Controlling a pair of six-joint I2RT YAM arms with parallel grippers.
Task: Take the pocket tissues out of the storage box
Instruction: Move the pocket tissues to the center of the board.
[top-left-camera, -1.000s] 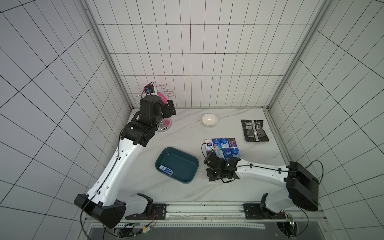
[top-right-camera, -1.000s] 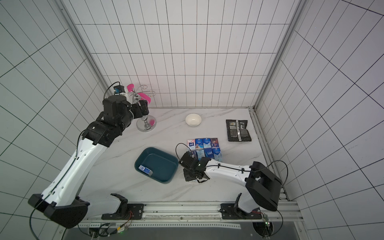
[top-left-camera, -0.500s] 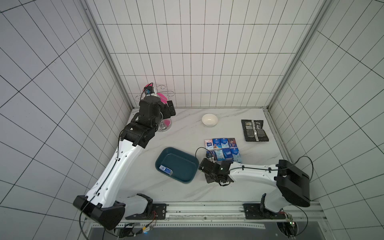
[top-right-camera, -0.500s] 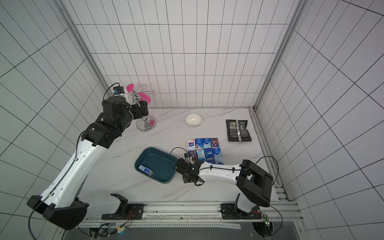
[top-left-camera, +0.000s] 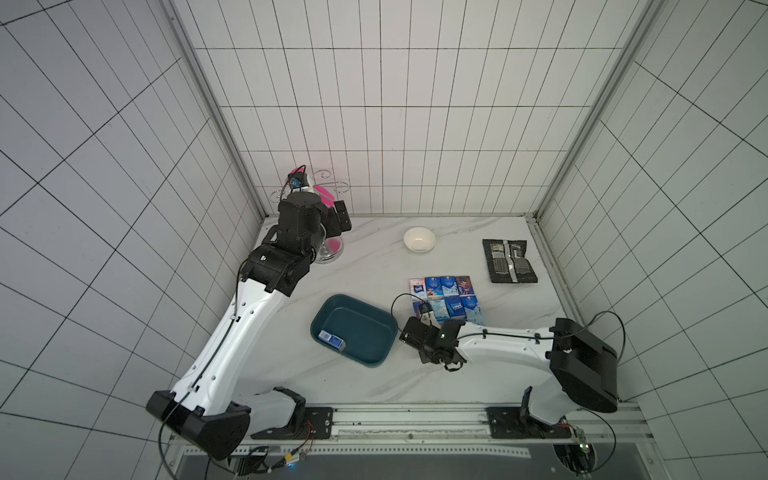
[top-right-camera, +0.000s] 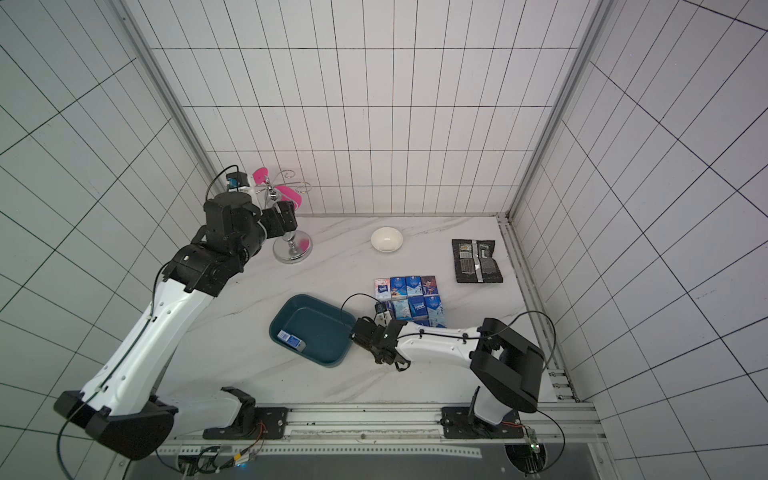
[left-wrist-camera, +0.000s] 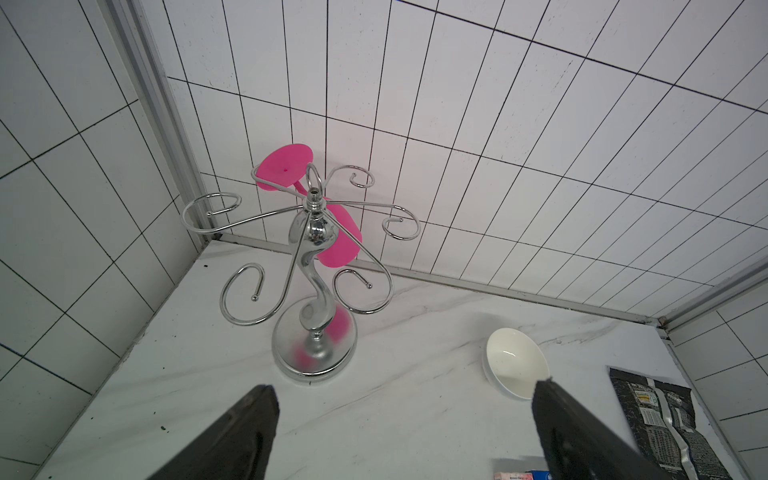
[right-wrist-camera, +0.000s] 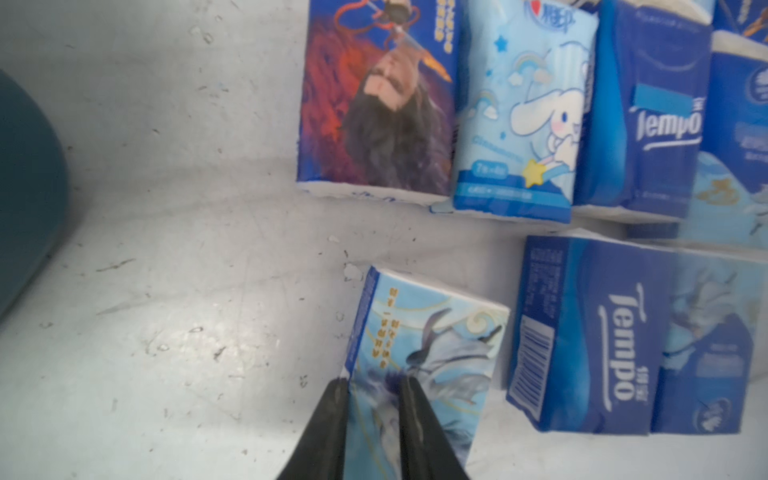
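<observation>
The dark teal storage box (top-left-camera: 361, 328) (top-right-camera: 316, 328) sits mid-table, and one blue pack of pocket tissues (top-left-camera: 331, 338) (top-right-camera: 291, 338) lies in its near left corner. Several more pocket tissues (top-left-camera: 446, 297) (top-right-camera: 411, 297) lie in rows on the table to the box's right. My right gripper (right-wrist-camera: 374, 380) (top-left-camera: 424, 328) is low between the box and these rows. Its jaws stand narrow, pinching the near left part of a light blue pack (right-wrist-camera: 436, 332) that sits askew at the front row's left end. My left gripper (left-wrist-camera: 405, 399) (top-left-camera: 340, 216) hangs open and empty at the back left.
A white bowl (top-left-camera: 419, 240) stands at the back middle. A flat black foil packet (top-left-camera: 509, 261) lies at the back right. A chrome hook stand (left-wrist-camera: 314, 332) with a pink cup on it is in front of the left gripper. The box wall (right-wrist-camera: 25, 187) is close beside the right gripper.
The right gripper has shifted a little, its forearm has swung round, and its jaws have narrowed. The left arm has stayed put.
</observation>
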